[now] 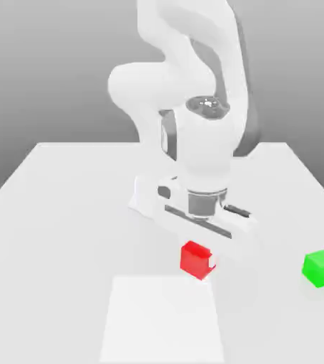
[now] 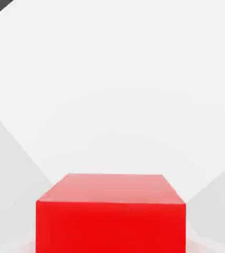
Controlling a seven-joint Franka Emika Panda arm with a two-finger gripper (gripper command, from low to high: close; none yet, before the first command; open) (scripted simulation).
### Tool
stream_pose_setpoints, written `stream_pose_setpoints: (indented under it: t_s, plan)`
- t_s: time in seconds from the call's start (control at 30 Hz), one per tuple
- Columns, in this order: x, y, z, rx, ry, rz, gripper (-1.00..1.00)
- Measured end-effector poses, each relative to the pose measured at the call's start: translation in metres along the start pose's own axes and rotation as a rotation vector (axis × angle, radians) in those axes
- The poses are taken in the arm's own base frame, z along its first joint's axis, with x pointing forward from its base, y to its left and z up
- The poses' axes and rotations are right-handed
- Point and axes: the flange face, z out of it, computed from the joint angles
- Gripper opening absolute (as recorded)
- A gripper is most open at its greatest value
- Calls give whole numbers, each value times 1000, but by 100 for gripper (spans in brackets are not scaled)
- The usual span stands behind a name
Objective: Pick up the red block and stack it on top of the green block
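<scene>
Near the front edge of the white table [image 1: 58,234], the red block [image 1: 195,260] is clasped by the closed gripper [image 1: 199,261], set between its fingers. Farther toward the table's right-hand edge, as the exterior view shows it, the green block [image 1: 322,269] is seen well apart, so a lift and a carry to the exterior view's right are presumably called for next.
</scene>
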Motion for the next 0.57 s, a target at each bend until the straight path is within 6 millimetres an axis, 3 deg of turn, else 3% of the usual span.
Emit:
stream_pose_setpoints:
  t_s: [0.13,0.27,0.43,0.47,0.57]
  plan:
    - [-105,-6,-14,0,2,-168,-100]
    - [-208,14,-28,2,-3,-314,-100]
    - [-215,10,16,5,-4,-303,-100]
    - [-215,10,26,4,-5,-304,100]
    - [-215,10,26,4,-5,-304,100]
